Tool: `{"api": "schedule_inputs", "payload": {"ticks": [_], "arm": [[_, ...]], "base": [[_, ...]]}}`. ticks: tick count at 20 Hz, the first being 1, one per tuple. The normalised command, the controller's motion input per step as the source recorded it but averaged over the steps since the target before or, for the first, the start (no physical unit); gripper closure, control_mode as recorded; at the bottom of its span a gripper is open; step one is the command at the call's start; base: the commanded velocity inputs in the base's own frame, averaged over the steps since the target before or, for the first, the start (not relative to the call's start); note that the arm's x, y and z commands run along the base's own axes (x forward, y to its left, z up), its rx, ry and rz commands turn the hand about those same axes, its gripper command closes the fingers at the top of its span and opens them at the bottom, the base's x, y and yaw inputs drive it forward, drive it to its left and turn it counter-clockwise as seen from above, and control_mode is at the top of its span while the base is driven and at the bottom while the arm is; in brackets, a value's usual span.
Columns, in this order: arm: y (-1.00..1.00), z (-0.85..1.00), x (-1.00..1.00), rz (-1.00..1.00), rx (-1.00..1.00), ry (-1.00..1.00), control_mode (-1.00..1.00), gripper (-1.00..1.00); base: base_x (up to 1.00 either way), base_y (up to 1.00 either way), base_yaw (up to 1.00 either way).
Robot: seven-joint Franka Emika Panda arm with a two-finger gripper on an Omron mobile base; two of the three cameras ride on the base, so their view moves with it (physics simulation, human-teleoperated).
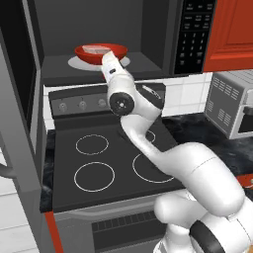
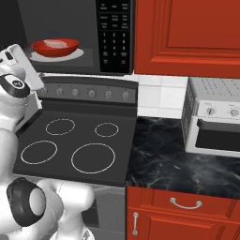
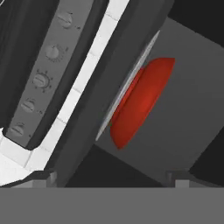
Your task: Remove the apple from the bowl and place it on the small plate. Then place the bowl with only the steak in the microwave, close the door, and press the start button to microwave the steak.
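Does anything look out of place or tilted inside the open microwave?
Nothing stands out. The wide glossy red bowl sits level on the round turntable inside the black microwave, with the pale steak in it. The door is still open.

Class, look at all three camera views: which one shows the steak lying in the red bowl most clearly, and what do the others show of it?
The right base view: it looks into the bowl inside the microwave, showing the steak as a pale slab. The left base view shows the steak too, but the arm covers part of the bowl. The hand view shows the bowl's red side, not the meat.
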Motion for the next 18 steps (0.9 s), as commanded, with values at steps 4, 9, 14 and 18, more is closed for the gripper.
{"api": "schedule_inputs", "payload": {"ticks": [4, 9, 14, 18], "arm": [[-0.01, -0.02, -1.0, 0.0, -0.34, -0.29, -1.0, -1.0], [0.04, -0.26, -1.0, -0.06, -0.21, -0.17, -1.0, -1.0], [0.21, -0.12, -1.0, -0.19, 0.0, -0.01, -1.0, -1.0], [0.49, 0.0, -1.0, -0.21, 0.0, 0.0, -1.0, -1.0]], "base": [[0.0, 0.0, 0.0], [0.0, 0.0, 0.0], [0.0, 0.0, 0.0], [0.0, 0.0, 0.0]]}}
